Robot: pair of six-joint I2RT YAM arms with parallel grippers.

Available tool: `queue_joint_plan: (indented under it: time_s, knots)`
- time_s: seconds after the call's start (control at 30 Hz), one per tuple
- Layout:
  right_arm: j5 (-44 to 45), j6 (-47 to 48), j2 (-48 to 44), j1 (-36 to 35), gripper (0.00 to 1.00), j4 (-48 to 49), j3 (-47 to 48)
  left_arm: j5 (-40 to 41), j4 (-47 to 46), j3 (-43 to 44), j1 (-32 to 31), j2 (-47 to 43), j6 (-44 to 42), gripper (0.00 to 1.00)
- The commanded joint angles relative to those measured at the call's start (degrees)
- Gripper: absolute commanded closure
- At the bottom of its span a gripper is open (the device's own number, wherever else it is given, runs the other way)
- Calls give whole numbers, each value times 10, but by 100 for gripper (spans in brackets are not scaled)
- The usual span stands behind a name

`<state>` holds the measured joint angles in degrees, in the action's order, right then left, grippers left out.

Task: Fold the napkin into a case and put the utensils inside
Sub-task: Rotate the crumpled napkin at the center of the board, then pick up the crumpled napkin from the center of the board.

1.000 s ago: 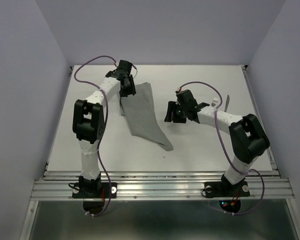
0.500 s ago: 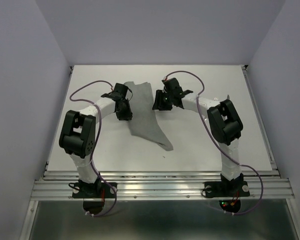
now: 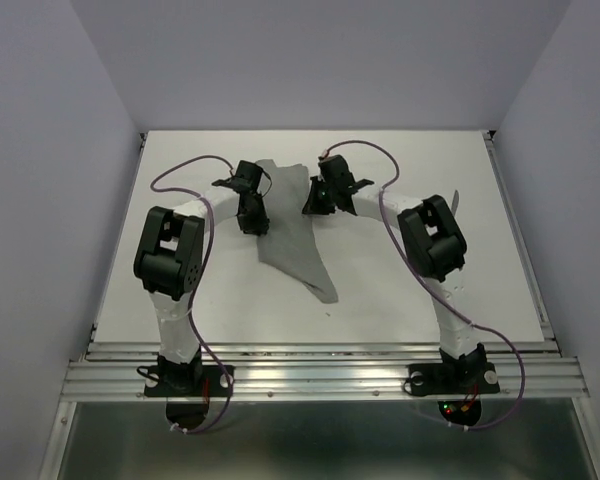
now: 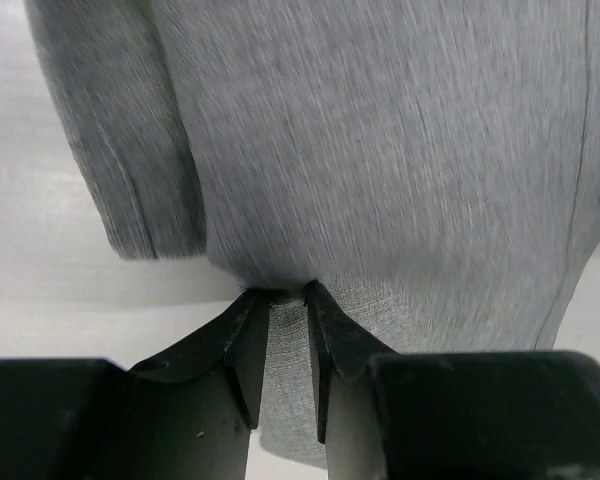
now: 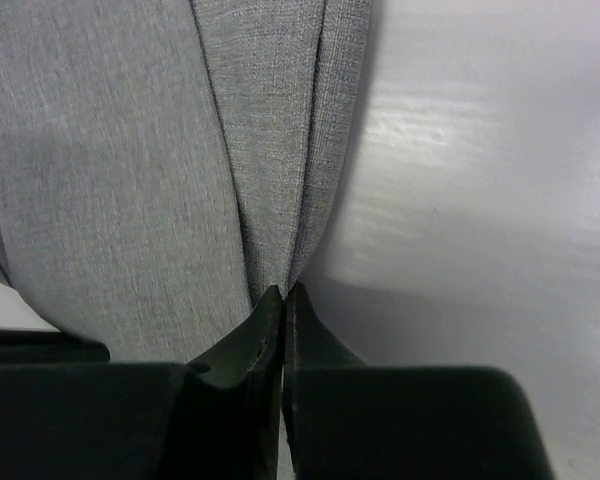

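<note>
Where the left arm reaches over the white table (image 3: 430, 300), the left gripper (image 4: 286, 295) is nipped onto a bunched edge of the napkin (image 3: 295, 230), with cloth filling the narrow gap between its fingers. The grey cloth lies mid-table toward the far side, tapering to a point nearer the arm bases. At its right edge the right gripper (image 5: 283, 292) is clamped tight on a pleat. Well apart to the right lies a slim silver utensil (image 3: 455, 205); which kind cannot be told.
</note>
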<state>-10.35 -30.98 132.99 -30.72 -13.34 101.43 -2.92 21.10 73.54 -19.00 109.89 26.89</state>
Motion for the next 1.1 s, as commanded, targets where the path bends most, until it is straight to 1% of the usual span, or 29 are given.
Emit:
queue_joint_plan:
  time_s: [0.0, 0.03, 0.07, 0.1, 0.13, 0.17, 0.23, 0.27, 0.3, 0.37, 0.43, 0.57, 0.6, 0.63, 0.67, 0.7, 0.73, 0.77, 0.8, 0.83, 0.87, 0.9, 0.93, 0.97, 1.07]
  knots:
    - [68, -30, -94, -6, 99, 49, -117, 8, 12, 70, 1, 38, -26, 67]
    - [75, -49, -137, -6, 99, 80, -184, 3, 15, 105, 1, 58, -31, 67]
    - [78, -59, -158, -6, 99, 93, -217, -3, 17, 125, 1, 69, -33, 67]
    - [86, -90, -180, -6, 99, 106, -250, -12, 18, 146, 0, 81, -37, 67]
    - [89, -106, -202, -6, 99, 147, -287, -19, 22, 169, 0, 108, -40, 67]
    - [92, -124, -240, -6, 99, 158, -348, -33, 33, 219, -1, 122, -47, 67]
    - [88, -175, -271, -6, 99, 195, -401, -40, 44, 268, -2, 160, -58, 67]
    - [89, -192, -289, -6, 88, 199, -420, -41, 65, 321, -4, 172, -63, 67]
    - [89, -209, -295, -6, 77, 206, -446, -37, 79, 347, -8, 182, -74, 66]
    - [97, -211, -300, -6, 63, 209, -451, -25, 113, 396, -9, 194, -82, 65]
    - [118, -197, -300, -6, 63, 185, -433, -12, 118, 397, -9, 169, -91, 61]
    - [136, -171, -307, -6, 63, 155, -401, 13, 109, 338, -9, 79, -97, 54]
    - [138, -167, -311, -6, 63, 151, -399, 19, 104, 292, -9, 55, -97, 53]
    - [139, -162, -325, -6, 62, 148, -399, 21, 99, 265, -9, 33, -96, 51]
    - [138, -159, -334, -6, 62, 146, -403, 23, 92, 205, -9, -15, -91, 51]
    - [140, -154, -344, -6, 61, 144, -406, 23, 90, 172, -9, -38, -85, 51]
    - [142, -147, -362, -6, 61, 135, -409, 23, 90, 139, -9, -80, -78, 51]
    - [148, -143, -371, -6, 60, 135, -413, 42, 89, 70, -13, -101, -63, 51]
    - [151, -132, -381, -6, 60, 117, -417, 48, 89, 33, -17, -121, -53, 51]
    - [155, -125, -389, -6, 52, 105, -420, 55, 97, 3, -23, -155, -41, 51]
    - [161, -122, -407, -6, 52, 99, -431, 63, 104, -52, -40, -168, -13, 52]
    - [164, -114, -416, -6, 48, 88, -437, 64, 112, -77, -49, -188, 3, 53]
    - [167, -111, -424, -6, 47, 83, -442, 66, 119, -96, -59, -197, 22, 53]
    - [170, -108, -438, -6, 47, 78, -453, 71, 133, -130, -78, -205, 65, 53]
    - [171, -102, -452, -6, 46, 69, -469, 65, 134, -186, -96, -236, 132, 53]
